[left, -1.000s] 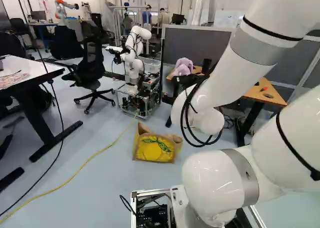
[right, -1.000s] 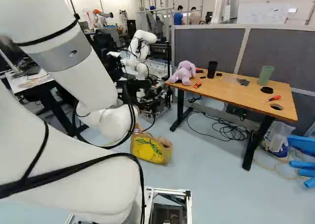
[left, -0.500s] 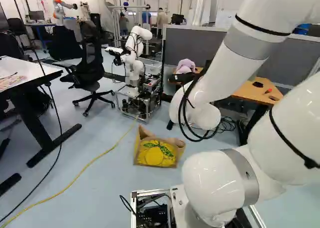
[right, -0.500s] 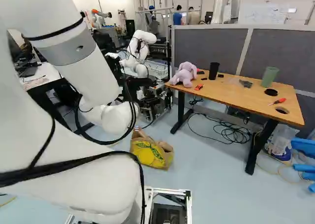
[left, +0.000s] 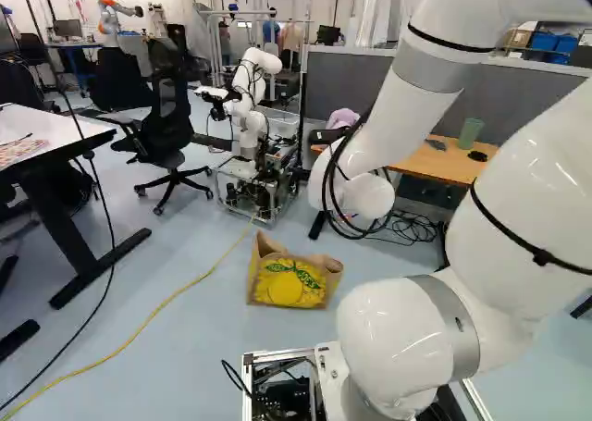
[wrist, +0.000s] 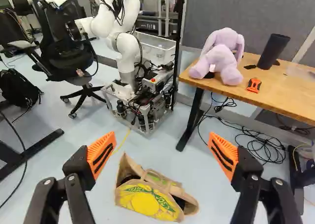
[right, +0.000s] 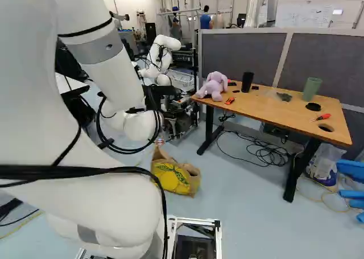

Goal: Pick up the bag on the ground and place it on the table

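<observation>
Bag (wrist: 147, 199) on the floor (right: 256, 213), near left of the tabletop (right: 267, 106), fingers (wrist: 101, 153) released: best lowered centred over its rim (wrist: 147, 175) before closing.

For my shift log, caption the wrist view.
Open gripper above the floor, yellow-printed bag standing ahead of it, wooden table with a purple plush toy beyond.

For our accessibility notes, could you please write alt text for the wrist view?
A tan bag with a yellow print is on the floor, ahead of the open gripper; beyond stand another robot and a wooden table bearing a purple plush toy.
</observation>
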`<state>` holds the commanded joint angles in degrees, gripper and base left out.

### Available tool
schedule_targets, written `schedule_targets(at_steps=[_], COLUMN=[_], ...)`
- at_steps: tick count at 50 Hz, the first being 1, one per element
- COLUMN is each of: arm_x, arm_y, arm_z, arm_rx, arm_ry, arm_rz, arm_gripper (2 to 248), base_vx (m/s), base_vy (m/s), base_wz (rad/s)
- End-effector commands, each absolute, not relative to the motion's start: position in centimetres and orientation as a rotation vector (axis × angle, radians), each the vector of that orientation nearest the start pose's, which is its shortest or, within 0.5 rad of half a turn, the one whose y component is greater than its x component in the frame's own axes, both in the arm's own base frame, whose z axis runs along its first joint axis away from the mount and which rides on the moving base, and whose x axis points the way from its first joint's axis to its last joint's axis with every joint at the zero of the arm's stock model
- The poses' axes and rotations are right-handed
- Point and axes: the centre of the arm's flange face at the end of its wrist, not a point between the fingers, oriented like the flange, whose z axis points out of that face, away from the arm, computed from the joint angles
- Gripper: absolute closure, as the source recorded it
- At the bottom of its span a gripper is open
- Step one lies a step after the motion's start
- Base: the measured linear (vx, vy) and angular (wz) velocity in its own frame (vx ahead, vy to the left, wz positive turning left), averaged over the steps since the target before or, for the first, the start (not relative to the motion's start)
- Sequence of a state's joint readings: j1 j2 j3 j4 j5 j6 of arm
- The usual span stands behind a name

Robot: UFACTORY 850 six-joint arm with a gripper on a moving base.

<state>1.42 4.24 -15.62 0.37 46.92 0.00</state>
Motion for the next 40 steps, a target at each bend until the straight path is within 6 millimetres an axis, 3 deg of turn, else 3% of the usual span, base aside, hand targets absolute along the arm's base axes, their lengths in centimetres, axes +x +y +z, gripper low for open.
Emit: schedule_targets(at_steps=[40], arm_x=[41.3], arm_y=[2.3], arm_z=[35.1], arm_rx=[-2.772], arm_ry=[0.047], arm_rz=[-1.434], arm_gripper=[3], base_vx=[0.0], base_vy=[0.0], base_wz=[0.0])
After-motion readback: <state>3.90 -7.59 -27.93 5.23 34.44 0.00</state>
